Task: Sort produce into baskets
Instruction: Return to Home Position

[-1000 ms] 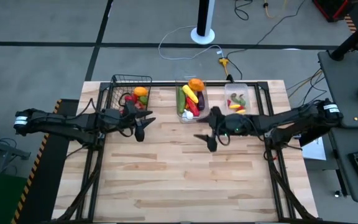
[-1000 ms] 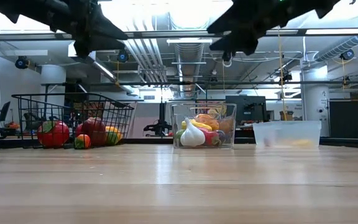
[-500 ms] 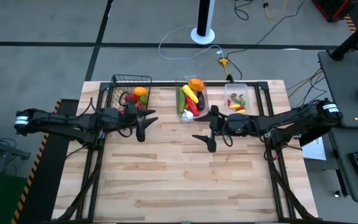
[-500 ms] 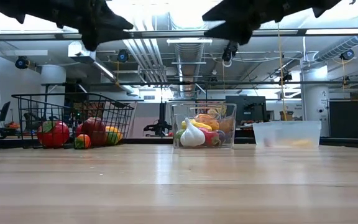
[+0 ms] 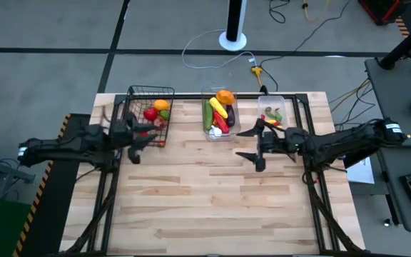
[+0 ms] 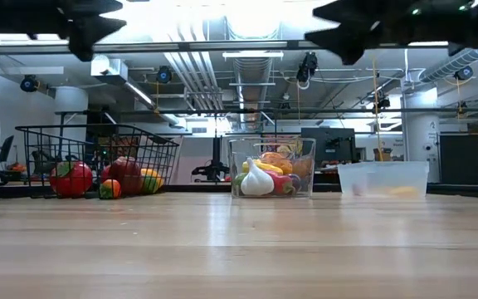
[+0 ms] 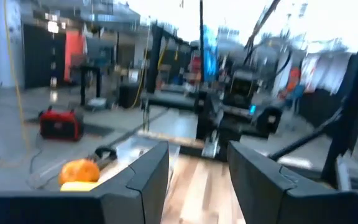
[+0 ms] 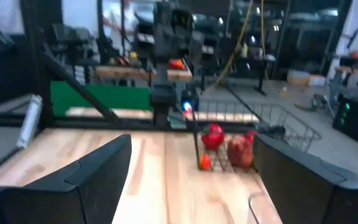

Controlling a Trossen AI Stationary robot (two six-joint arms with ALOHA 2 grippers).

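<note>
The produce lies in three containers along the table's far edge. The black wire basket [image 5: 150, 107] holds red, orange and green pieces [image 6: 71, 178]. The taller clear bin [image 5: 220, 118] holds a cucumber, an eggplant, yellow and orange peppers and white garlic [image 6: 257, 180]. The shallower clear bin [image 5: 272, 114] holds a few small pieces. My left gripper [image 5: 141, 141] is partly open and empty, in the air in front of the basket. My right gripper [image 5: 250, 145] is open wide and empty, in front of the gap between the two clear bins.
The wooden tabletop [image 5: 212, 207] spreads toward the near edge in front of both grippers. Black frame rails [image 5: 105, 193] run along the table's left and right sides. A white stand base and cables [image 5: 232, 39] lie on the floor beyond the far edge.
My left gripper has drawn back toward the table's left edge, and my right gripper has drawn back toward the table's right edge. Both are empty throughout. The produce and the containers have kept still.
</note>
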